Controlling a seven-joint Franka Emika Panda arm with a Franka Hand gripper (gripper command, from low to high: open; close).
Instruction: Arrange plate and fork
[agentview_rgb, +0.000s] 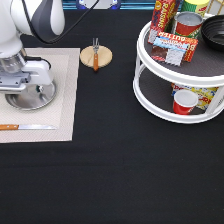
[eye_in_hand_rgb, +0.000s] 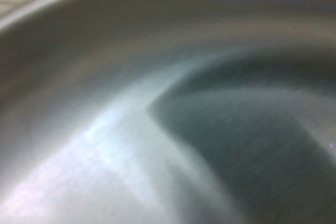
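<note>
The shiny silver plate (agentview_rgb: 44, 96) lies on a beige placemat (agentview_rgb: 65, 100) at the exterior view's left. My gripper (agentview_rgb: 26, 90) is right down over the plate, at or just above its surface, and hides the plate's far part. The wrist view is filled by the plate's metal surface (eye_in_hand_rgb: 105, 160) from very close. The fork (agentview_rgb: 95, 54), with its brown-orange wooden handle, lies across a round wooden coaster (agentview_rgb: 103, 57) to the right of the placemat's top corner, apart from the gripper.
A wooden-handled knife (agentview_rgb: 25, 127) lies on the placemat below the plate. A white two-tier turntable rack (agentview_rgb: 150, 95) with cans, snack packets and a red cup stands at the exterior view's right. The table is black.
</note>
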